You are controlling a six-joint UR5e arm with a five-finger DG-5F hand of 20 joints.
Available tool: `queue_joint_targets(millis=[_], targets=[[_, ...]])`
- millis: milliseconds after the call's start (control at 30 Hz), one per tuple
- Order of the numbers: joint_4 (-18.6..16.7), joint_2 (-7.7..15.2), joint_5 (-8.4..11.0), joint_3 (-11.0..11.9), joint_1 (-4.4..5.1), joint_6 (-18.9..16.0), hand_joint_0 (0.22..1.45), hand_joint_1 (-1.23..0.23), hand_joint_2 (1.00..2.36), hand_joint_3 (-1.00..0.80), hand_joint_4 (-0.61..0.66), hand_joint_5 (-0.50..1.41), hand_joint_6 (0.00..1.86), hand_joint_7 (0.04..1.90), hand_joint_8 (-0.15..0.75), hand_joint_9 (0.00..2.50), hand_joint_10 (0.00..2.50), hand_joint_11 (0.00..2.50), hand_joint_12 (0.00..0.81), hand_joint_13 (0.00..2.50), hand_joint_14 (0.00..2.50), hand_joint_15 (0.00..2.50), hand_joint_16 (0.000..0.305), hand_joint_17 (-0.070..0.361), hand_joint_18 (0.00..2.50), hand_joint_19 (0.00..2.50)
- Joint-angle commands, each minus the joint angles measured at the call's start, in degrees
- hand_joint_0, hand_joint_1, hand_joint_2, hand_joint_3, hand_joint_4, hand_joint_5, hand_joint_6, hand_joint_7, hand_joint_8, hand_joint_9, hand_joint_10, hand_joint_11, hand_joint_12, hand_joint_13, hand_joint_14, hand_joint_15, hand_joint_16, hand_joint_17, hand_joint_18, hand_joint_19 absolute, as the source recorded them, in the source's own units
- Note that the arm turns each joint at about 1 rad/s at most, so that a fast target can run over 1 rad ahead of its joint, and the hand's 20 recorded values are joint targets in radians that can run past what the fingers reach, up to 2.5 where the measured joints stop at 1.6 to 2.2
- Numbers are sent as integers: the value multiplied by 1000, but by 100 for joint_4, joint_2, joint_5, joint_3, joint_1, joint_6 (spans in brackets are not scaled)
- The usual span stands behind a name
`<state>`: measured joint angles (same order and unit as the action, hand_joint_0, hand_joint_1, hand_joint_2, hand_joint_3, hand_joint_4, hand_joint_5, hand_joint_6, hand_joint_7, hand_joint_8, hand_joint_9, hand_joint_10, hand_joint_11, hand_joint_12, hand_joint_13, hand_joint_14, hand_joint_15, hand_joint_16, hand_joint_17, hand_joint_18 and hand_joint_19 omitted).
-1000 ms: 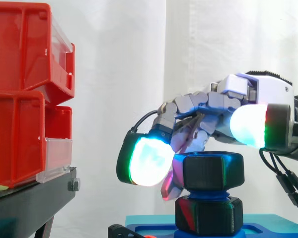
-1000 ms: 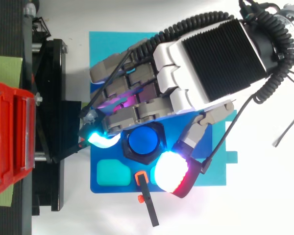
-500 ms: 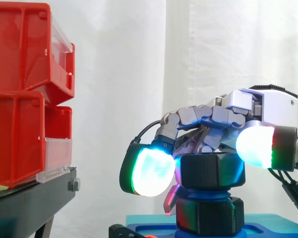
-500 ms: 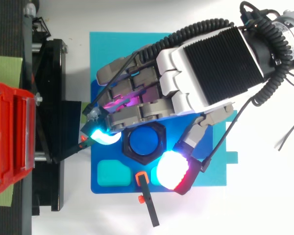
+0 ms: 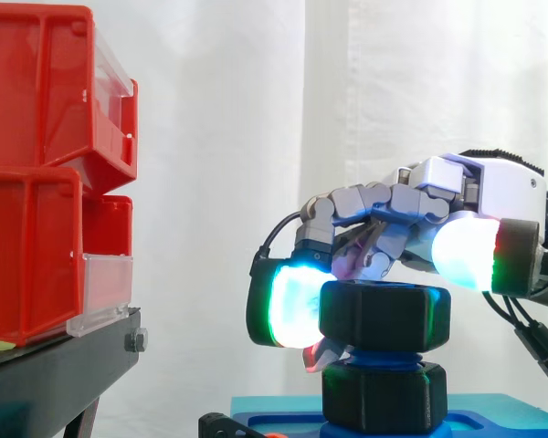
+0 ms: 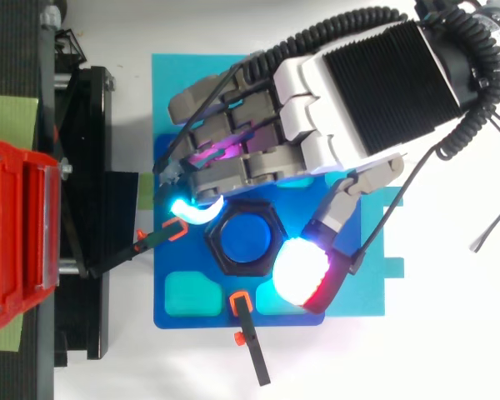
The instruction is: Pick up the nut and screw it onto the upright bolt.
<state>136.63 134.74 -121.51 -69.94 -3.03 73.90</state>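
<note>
A robot hand (image 6: 350,100) reaches over a blue plate (image 6: 171,317) lying on a white surface (image 6: 450,333), its fingers curled down near a black hexagonal nut (image 5: 384,315). A cyan-green glowing pad (image 5: 292,306) stands off the nut's one side and a white pad (image 5: 466,255) its opposite side. The nut sits on the upright blue bolt (image 6: 244,240) near the plate's middle, above a second black hexagonal piece (image 5: 379,397). Red bins (image 5: 36,182) on a black stand (image 5: 55,374) stand beyond the plate's edge
</note>
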Motion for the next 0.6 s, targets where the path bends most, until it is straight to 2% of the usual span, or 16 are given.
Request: queue_joint_targets(millis=[0, 67, 167, 467, 567], targets=[[-40, 0, -66, -2, -57, 1, 474, -184, 1000, -500, 194, -22, 505, 1124, 223, 1170, 0, 0, 178, 856, 0, 0, 23, 51, 647, 137], [-75, 0, -216, 33, -118, 1, 474, -183, 1000, -500, 185, -19, 505, 1149, 225, 1177, 0, 0, 178, 857, 0, 0, 23, 51, 649, 136], [-93, 0, -383, 148, -145, 1, 475, -178, 1000, -500, 177, -11, 505, 1191, 223, 1187, 0, 0, 178, 867, 0, 0, 23, 51, 664, 147], [-198, 0, -400, 148, -198, 10, 477, -177, 1000, -500, 124, 15, 505, 1283, 230, 1222, 2, 0, 172, 898, 0, 0, 22, 50, 704, 162], [-260, 0, -400, 156, -241, 1, 478, -177, 1000, -500, 179, -5, 505, 1190, 225, 1200, 0, 0, 173, 896, 0, 0, 22, 50, 704, 166]])
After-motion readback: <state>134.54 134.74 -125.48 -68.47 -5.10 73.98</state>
